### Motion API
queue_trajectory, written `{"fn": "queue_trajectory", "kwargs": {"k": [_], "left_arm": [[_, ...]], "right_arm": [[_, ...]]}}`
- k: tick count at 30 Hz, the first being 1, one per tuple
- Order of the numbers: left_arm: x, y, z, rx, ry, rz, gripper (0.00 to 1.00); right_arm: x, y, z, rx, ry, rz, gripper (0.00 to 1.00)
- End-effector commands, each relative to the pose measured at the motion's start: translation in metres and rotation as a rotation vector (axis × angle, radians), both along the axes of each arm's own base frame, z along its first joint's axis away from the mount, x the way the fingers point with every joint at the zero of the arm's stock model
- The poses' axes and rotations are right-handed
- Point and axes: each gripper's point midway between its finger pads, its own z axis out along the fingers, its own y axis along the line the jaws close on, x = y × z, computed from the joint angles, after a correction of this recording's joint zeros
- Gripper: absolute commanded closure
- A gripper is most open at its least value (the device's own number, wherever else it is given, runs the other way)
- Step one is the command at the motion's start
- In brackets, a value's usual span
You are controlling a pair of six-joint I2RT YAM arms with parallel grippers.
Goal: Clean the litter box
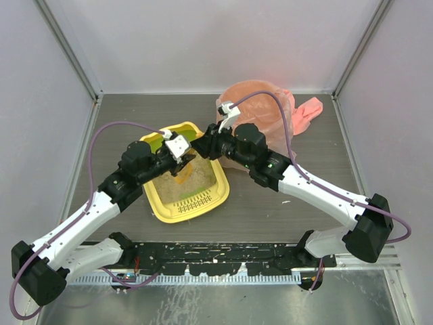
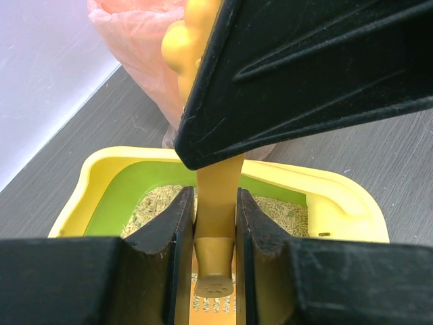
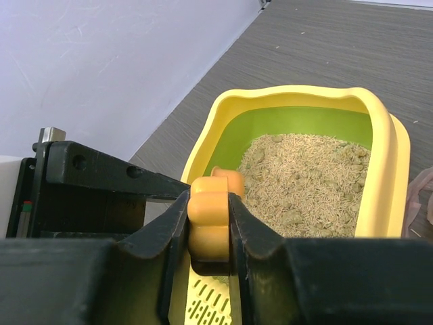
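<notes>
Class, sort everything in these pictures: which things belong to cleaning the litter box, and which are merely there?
Belongs to the job: litter box; orange scoop; bin lined with pink bag.
Merely there: table; enclosure walls.

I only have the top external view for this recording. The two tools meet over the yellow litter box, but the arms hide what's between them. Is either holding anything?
Observer: Yes. In the left wrist view, the left tool is shut on the shaft of an orange scoop.
Operator: And the right one?
Observer: In the right wrist view, the right tool pinches the lobed end of that same handle, so both grip it.
Operator: Any clumps in the sand?
Observer: The right wrist view shows several larger, duller lumps mixed into the beige litter inside the litter box.
</notes>
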Motion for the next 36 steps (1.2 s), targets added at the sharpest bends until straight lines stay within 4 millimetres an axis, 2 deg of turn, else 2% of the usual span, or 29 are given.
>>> {"fn": "queue_trajectory", "kwargs": {"k": [1,3,5,9,12,15,17,21,24,29,33,36], "left_arm": [[0.005,-0.001,0.029,-0.057,-0.055,0.012,1.00],[0.005,-0.002,0.028,-0.058,-0.051,0.011,0.96],[0.004,-0.002,0.030,-0.068,-0.046,0.014,0.82],[-0.001,0.000,0.039,-0.119,-0.024,0.027,0.41],[-0.003,0.010,0.043,-0.184,0.039,0.098,0.19],[-0.002,0.034,0.041,-0.249,0.119,0.259,0.05],[-0.004,0.054,0.035,-0.269,0.161,0.373,0.01],[-0.021,0.093,0.034,-0.319,0.214,0.534,0.02],[-0.036,0.111,0.031,-0.345,0.267,0.606,0.02],[-0.058,0.121,0.009,-0.272,0.417,0.651,0.02],[-0.067,0.109,-0.003,-0.252,0.505,0.602,0.02],[-0.065,0.124,-0.011,-0.228,0.530,0.713,0.02]], "right_arm": [[-0.002,-0.001,0.039,0.079,-0.068,0.005,0.81],[-0.001,-0.001,0.041,0.080,-0.072,0.004,0.91],[0.001,-0.002,0.041,0.075,-0.073,-0.007,0.98],[0.003,-0.008,0.046,0.076,-0.087,-0.039,0.99],[0.008,-0.015,0.046,0.066,-0.096,-0.082,0.99],[0.011,-0.020,0.045,0.051,-0.105,-0.106,0.99],[0.012,-0.020,0.043,0.024,-0.107,-0.105,0.99],[0.017,-0.018,0.033,-0.026,-0.101,-0.110,0.99],[0.021,-0.018,0.025,-0.054,-0.096,-0.124,0.99],[0.025,-0.013,0.019,-0.087,-0.099,-0.098,0.99],[0.028,-0.010,0.018,-0.088,-0.093,-0.072,0.99],[0.031,-0.008,0.014,-0.095,-0.081,-0.060,0.99]]}}
